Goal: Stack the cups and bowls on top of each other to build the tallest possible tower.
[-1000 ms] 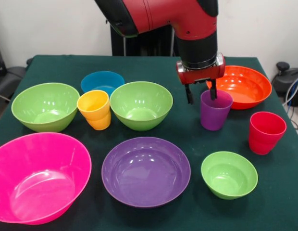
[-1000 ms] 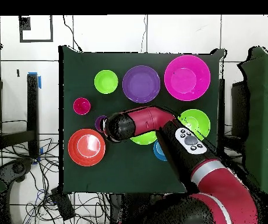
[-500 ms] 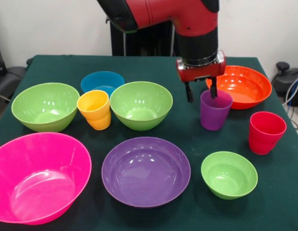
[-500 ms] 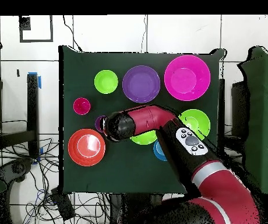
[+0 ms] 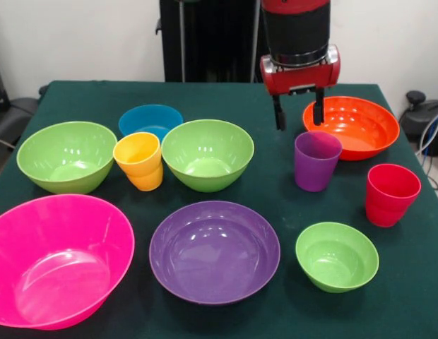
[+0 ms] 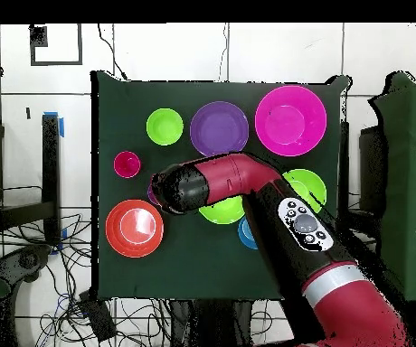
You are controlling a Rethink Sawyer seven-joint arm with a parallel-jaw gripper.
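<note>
My gripper [image 5: 298, 119] hangs open and empty just above the purple cup [image 5: 316, 161], which stands upright on the green table [image 5: 275, 183]; the overhead view shows only the arm over that spot. The red cup [image 5: 391, 193] stands at the right, but at the left in the overhead view [image 6: 127, 164]. The yellow-orange cup [image 5: 139, 160] stands between two lime green bowls [image 5: 66, 155] [image 5: 207, 153]. A small lime green bowl [image 5: 337, 255] is at the front right. The blue bowl [image 5: 150, 121], wide purple bowl [image 5: 214, 250], orange-red bowl [image 5: 354, 126] and hot pink bowl [image 5: 55, 258] all stand apart. No tower shows.
The robot's black pedestal [image 5: 208, 39] stands behind the table's far edge. In the overhead view, cables [image 6: 31, 262] lie on the floor around the table and the arm [image 6: 275, 217] covers the table's lower middle.
My gripper has risen straight up from around the purple cup's rim and is now clear above it. The cup stays where it stood.
</note>
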